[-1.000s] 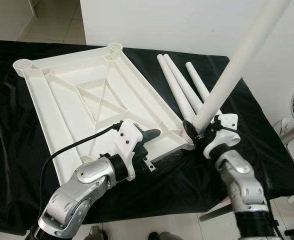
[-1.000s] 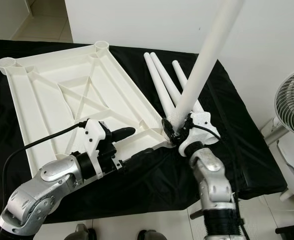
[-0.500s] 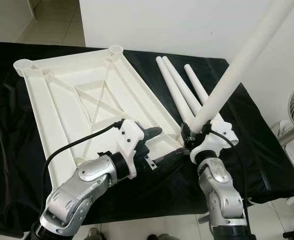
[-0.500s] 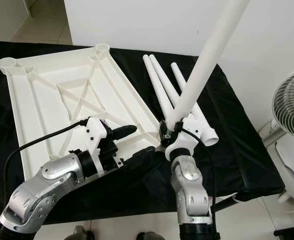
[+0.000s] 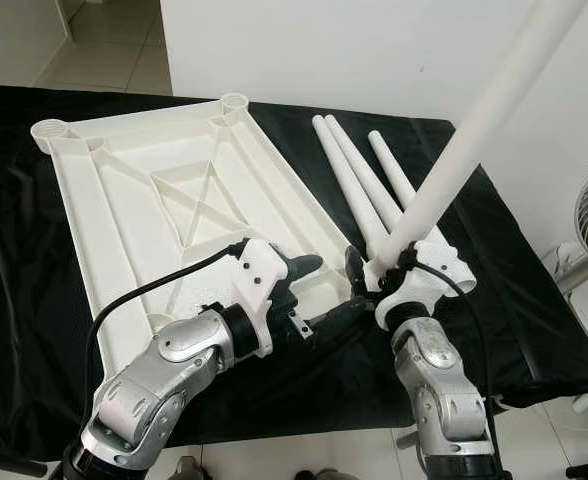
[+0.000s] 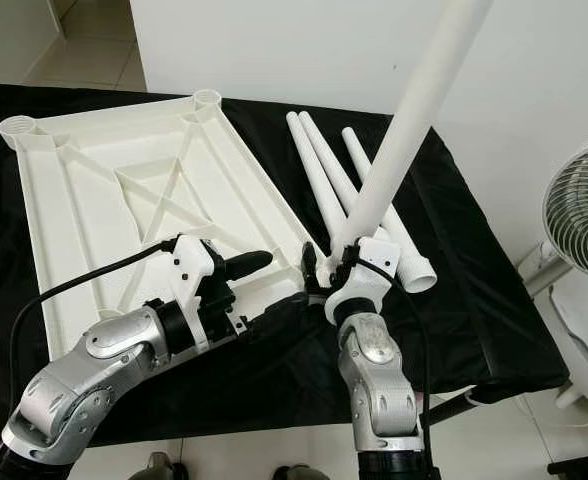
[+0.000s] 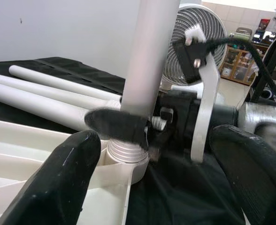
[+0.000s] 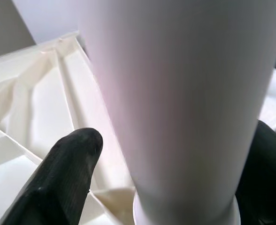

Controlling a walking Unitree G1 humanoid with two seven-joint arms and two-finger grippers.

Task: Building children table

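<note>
Right claw (image 6: 326, 272) open around leg (image 6: 404, 120), its threaded end at the near-right corner socket of the upturned tabletop (image 5: 164, 200) on the desk (image 5: 14, 260). Leg axis leans up-right, off the socket's vertical. Left claw (image 5: 324, 290) spread beside that corner, gripping nothing.

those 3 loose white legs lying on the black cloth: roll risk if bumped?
Probably yes. The three loose legs are smooth round tubes lying flat on the black cloth, so a sideways nudge would likely roll them, though the tapered shape should curve their path. They look like hollow plastic, so probably light and stiff. The cloth may damp rolling a little.
</note>
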